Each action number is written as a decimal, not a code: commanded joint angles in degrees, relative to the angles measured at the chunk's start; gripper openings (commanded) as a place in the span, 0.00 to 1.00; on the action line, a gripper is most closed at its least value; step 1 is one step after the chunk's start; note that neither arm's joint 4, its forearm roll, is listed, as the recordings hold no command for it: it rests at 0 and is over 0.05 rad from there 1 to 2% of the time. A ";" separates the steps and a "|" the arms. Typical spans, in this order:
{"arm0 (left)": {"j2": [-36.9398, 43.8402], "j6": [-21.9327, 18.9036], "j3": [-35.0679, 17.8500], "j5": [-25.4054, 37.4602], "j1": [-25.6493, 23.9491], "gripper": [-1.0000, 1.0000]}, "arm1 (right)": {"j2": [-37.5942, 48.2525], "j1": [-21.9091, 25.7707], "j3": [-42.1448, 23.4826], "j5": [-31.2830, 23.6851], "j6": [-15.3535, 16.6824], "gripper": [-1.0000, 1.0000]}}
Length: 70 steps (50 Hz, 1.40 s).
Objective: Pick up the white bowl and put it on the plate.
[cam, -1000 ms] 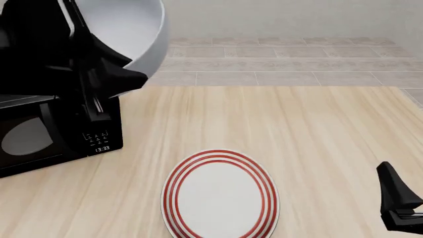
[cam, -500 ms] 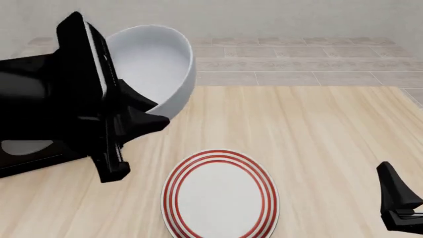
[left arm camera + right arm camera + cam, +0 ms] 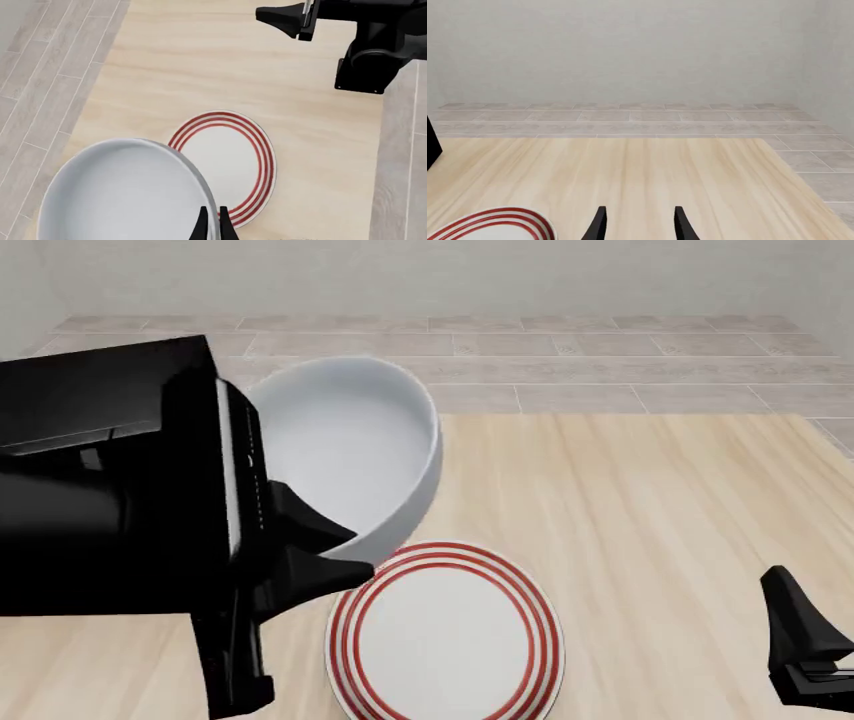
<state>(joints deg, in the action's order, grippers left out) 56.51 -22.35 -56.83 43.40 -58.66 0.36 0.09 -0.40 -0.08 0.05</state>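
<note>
The white bowl [image 3: 354, 455] hangs tilted in the air, its lower edge just above the far-left rim of the plate [image 3: 445, 632]. My left gripper [image 3: 334, 545] is shut on the bowl's rim; in the left wrist view the two fingers [image 3: 203, 227] pinch the rim of the bowl [image 3: 123, 195], and the red-ringed plate [image 3: 230, 160] lies on the table beyond it. My right gripper [image 3: 639, 225] is open and empty, low at the table's front right [image 3: 801, 645], apart from the plate [image 3: 500, 225].
The bulky black left arm [image 3: 107, 500] fills the left of the front view and hides what is behind it. The wooden table [image 3: 641, 500] ends at a tiled floor [image 3: 601, 370] at the back and right.
My left gripper has carried the bowl down and to the right, from high at the back left to just over the plate's far-left rim. The right arm has not moved.
</note>
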 commanded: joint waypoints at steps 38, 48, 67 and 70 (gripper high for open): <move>2.10 4.12 2.62 -3.67 -7.87 0.00 | 0.00 0.01 0.00 0.00 0.00 1.00; 2.60 5.21 3.61 -5.25 -8.21 0.00 | 0.00 0.01 0.00 0.00 0.01 1.00; 2.77 7.49 6.00 -8.30 -9.13 0.00 | 0.00 0.00 0.00 0.00 0.01 1.00; 2.91 7.77 6.93 -9.24 -9.28 0.00 | 0.01 0.00 0.00 0.00 0.01 1.00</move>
<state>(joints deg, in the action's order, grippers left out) 59.39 -15.41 -51.09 36.09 -67.48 0.36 0.09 -0.40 -0.08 0.05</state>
